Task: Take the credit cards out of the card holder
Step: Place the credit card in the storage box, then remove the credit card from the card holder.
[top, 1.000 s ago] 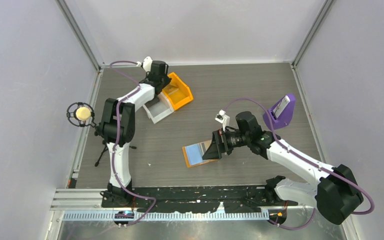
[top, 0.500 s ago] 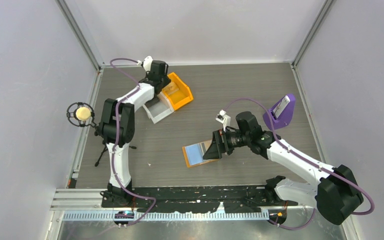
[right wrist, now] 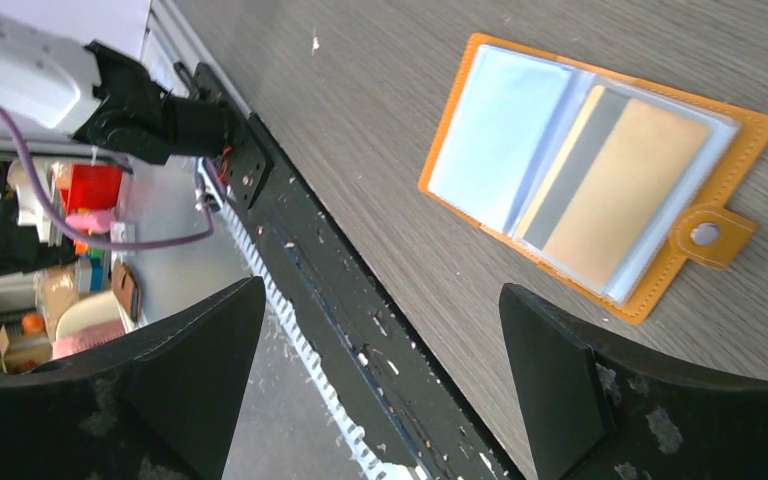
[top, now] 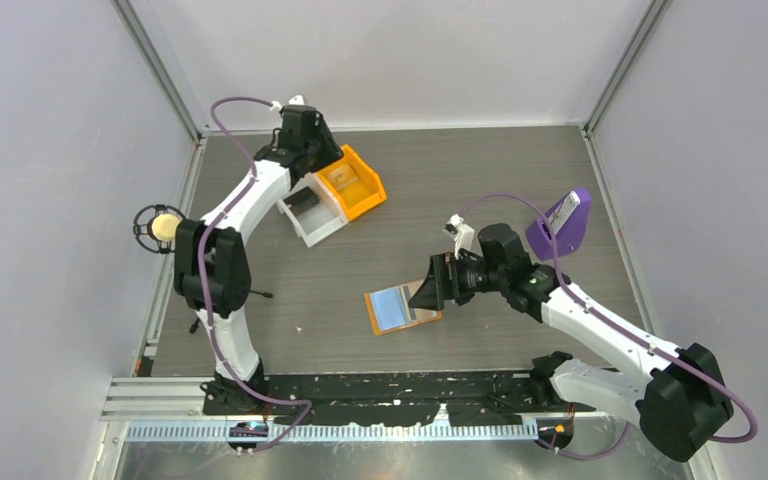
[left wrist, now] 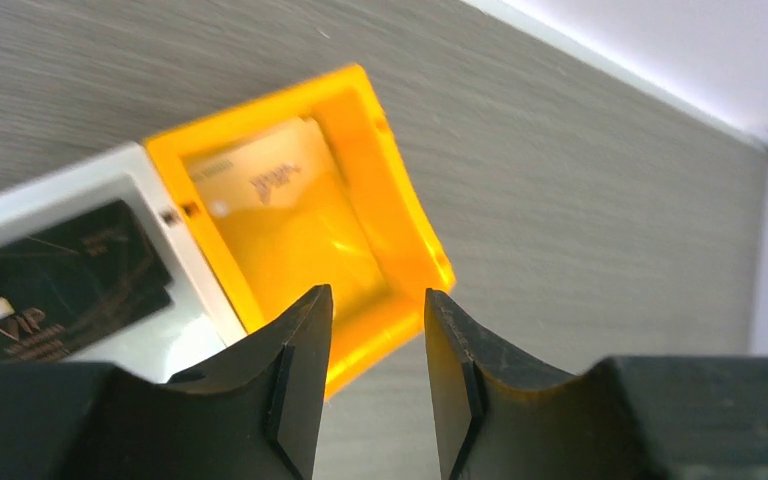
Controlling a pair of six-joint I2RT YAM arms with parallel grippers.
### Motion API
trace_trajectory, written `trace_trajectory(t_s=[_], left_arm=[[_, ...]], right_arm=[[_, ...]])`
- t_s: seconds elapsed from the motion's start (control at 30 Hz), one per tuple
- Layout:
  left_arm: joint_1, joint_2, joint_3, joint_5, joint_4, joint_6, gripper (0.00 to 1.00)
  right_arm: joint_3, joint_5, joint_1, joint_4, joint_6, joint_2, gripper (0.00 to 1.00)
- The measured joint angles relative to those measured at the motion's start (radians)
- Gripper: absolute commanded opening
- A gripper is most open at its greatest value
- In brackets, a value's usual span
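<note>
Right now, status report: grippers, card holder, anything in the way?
Left gripper open, empty, over orange bin. Right gripper wide open, empty, near card holder. Holder lies open, gold card inside. Nothing blocking it.

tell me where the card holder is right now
In the top view the card holder lies open on the table near the centre, just left of the right gripper, far from the orange bin.
</note>
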Motion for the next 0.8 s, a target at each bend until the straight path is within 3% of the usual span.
trace_trajectory(t_s=[0.13,0.2,0.47,0.6,0.8], left_arm=[[0.003,-0.063,0.0,0.188,-0.096,0.017,0.41],[0.003,-0.113,-0.041,0.282,-0.117,0.029,0.41],[0.0,-0.415,-0.429,0.535,-0.108,0.048,0.39],[-0.027,-0.565,-0.588,0.578,-0.104,0.051,0.4],[-0.184,-0.82,-0.855,0.576,-0.024,0.012,0.4]], right_arm=[[-0.002,0.055,0.0,-0.007,0.034,-0.009,1.0],[-0.008,0.076,0.0,-0.009,0.051,-0.023,0.97],[-0.101,0.113,0.0,0.031,0.117,-0.063,0.9],[-0.184,0.114,0.0,0.086,0.155,-0.083,0.83],[-0.272,0.142,0.0,0.19,0.192,-0.158,0.66]])
